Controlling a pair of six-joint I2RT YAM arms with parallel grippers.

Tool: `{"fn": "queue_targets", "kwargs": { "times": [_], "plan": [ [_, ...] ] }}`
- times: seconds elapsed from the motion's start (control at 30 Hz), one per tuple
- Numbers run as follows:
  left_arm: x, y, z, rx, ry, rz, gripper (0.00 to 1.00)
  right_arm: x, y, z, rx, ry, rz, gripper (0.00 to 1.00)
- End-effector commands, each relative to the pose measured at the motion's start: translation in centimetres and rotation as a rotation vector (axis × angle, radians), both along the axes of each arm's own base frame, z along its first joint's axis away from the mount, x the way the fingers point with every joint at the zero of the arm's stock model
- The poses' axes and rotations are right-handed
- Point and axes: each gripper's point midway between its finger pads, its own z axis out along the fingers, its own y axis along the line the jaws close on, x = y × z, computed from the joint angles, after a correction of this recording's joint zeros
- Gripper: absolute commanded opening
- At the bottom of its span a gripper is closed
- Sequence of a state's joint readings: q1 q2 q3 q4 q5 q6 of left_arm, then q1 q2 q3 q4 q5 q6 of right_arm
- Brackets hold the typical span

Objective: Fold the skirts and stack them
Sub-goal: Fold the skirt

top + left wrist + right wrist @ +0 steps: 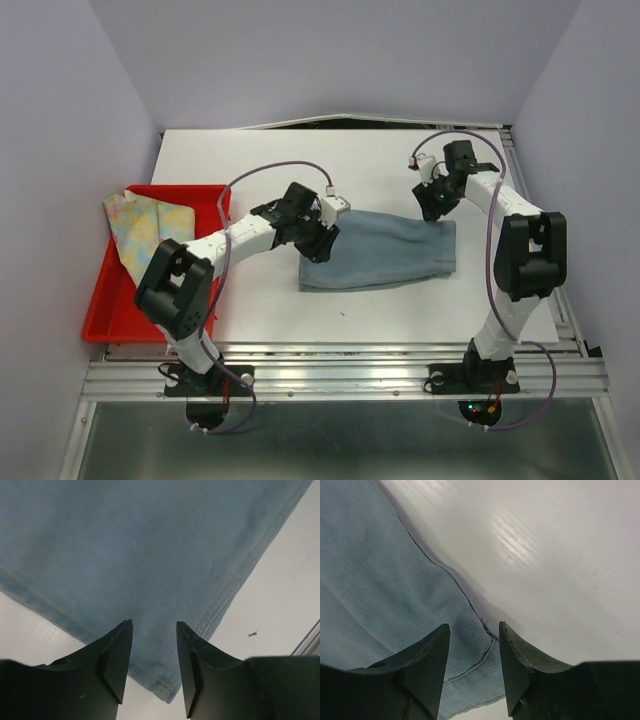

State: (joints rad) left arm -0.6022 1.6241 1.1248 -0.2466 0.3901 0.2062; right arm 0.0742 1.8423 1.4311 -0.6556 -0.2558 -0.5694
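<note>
The denim skirt (385, 252) lies flat mid-table, long axis left to right. The left gripper (154, 655) is at its left end and the right gripper (474, 665) at the far-right corner — both have fingers apart (nothing pinched). The floral skirt (140, 225) sits in the red tray (100, 320).

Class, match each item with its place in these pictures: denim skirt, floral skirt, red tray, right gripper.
Column one:
1 denim skirt
2 floral skirt
3 red tray
4 right gripper

Column two:
a lying in the tray
b at the left edge of the table
c flat in the middle of the table
d over the denim skirt's far right corner

Pairs: 1-c, 2-a, 3-b, 4-d
</note>
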Motion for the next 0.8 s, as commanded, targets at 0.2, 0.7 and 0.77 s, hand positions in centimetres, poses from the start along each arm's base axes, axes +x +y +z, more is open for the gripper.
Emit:
{"fn": "queue_targets", "kwargs": {
  "times": [0.2, 0.7, 0.77],
  "plan": [
    [-1.2, 3.7, -7.7, 0.263, 0.194, 0.030, 0.47, -5.3, -2.2, -4.3, -0.104, 0.189, 0.087, 0.44],
    [21.5, 4.3, -0.8, 0.200, -0.139, 0.201, 0.59, -16.0, 8.6, -0.1, 0.466, 0.546, 0.030, 0.68],
    [22.4, 3.4, 1.9, 0.145, -0.194, 0.186, 0.63, -14.9, 9.3, 1.1, 0.510, 0.510, -0.005, 0.67]
  ]
}}
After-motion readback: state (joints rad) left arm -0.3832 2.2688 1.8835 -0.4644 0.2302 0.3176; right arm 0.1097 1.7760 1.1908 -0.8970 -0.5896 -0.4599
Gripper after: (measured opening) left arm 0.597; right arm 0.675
